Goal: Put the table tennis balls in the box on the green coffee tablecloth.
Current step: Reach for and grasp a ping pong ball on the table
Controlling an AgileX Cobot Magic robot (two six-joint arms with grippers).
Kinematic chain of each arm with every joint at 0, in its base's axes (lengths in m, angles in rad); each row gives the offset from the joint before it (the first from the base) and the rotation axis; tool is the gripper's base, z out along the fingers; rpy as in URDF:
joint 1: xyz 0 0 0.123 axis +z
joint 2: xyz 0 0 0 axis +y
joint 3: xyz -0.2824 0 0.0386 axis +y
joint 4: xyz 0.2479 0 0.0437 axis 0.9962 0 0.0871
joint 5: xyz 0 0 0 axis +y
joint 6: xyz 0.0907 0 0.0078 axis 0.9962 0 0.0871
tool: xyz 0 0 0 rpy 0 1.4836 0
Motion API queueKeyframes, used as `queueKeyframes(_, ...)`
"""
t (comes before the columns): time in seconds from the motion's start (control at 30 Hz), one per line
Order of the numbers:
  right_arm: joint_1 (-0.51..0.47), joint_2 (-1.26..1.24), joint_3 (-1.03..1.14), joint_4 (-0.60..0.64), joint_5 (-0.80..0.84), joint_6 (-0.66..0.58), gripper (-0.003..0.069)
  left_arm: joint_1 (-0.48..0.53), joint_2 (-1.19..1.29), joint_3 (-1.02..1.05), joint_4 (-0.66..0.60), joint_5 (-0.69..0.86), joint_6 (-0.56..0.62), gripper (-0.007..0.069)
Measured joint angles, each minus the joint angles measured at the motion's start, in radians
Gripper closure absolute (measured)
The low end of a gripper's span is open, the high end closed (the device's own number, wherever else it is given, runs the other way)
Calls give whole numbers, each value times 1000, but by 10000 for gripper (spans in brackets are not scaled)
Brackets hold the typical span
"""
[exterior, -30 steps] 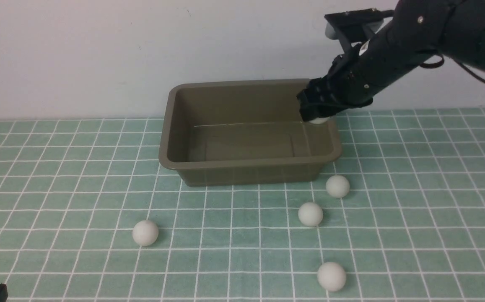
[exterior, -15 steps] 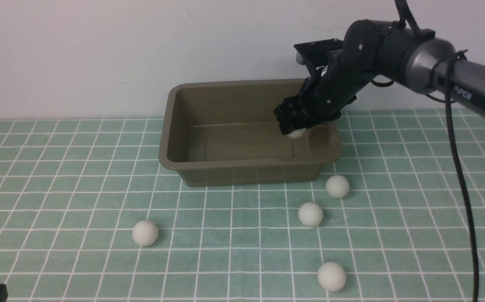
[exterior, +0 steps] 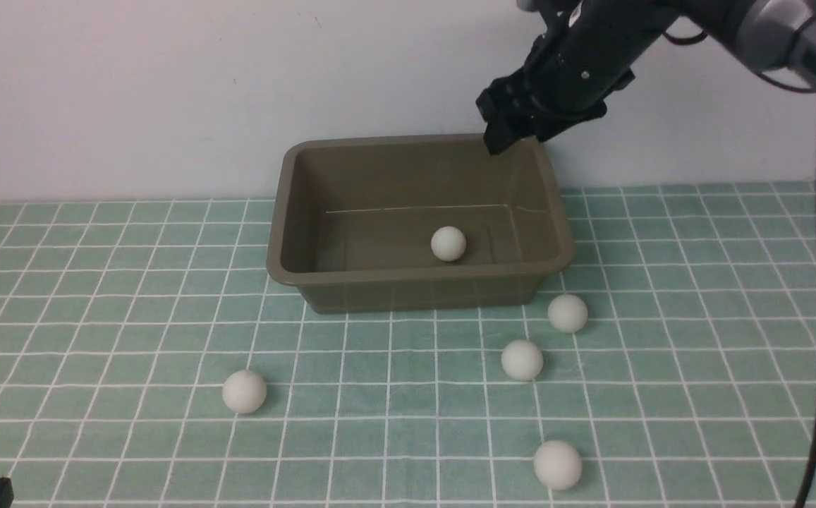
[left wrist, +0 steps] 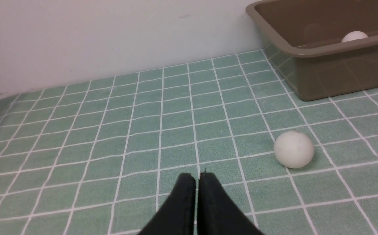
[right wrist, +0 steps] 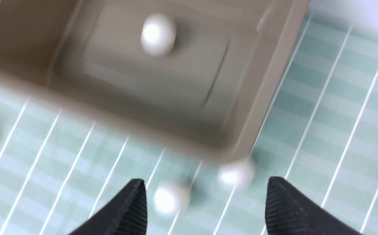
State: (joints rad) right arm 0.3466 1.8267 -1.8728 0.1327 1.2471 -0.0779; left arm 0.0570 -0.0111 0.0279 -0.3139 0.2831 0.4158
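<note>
right gripper (exterior: 512,135): jaws wide, empty, over box (exterior: 422,279) near-right corner | ball in box (exterior: 448,243): below jaws, on floor | nearest loose ball (exterior: 568,313): on green tablecloth (exterior: 97,317), below jaws, robot-side of box wall, right arm nearer | left gripper (left wrist: 197,182): pinched closed, lone ball (left wrist: 294,149) ahead of tips, boxward

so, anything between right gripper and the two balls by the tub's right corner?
Only the near rim of the olive-brown plastic tub. Open right gripper hangs above its near right corner; both small white balls lie uncovered.
</note>
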Motion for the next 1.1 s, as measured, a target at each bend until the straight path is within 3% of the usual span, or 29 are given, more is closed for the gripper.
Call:
queueKeyframes(0.27,3,-193,438,106,-27,-44,218,0,0,0,0,0,16,629)
queueKeyframes(0.4,19,-204,551,136,-97,-75,218,0,0,0,0,0,19,629)
queueKeyframes(0.57,103,-189,698,142,-236,-98,218,0,0,0,0,0,19,629)
queueKeyframes(0.77,247,-129,723,12,-309,-11,218,0,0,0,0,0,19,629)
queueKeyframes(1.1,318,-89,724,-143,-305,142,218,0,0,0,0,0,19,629)
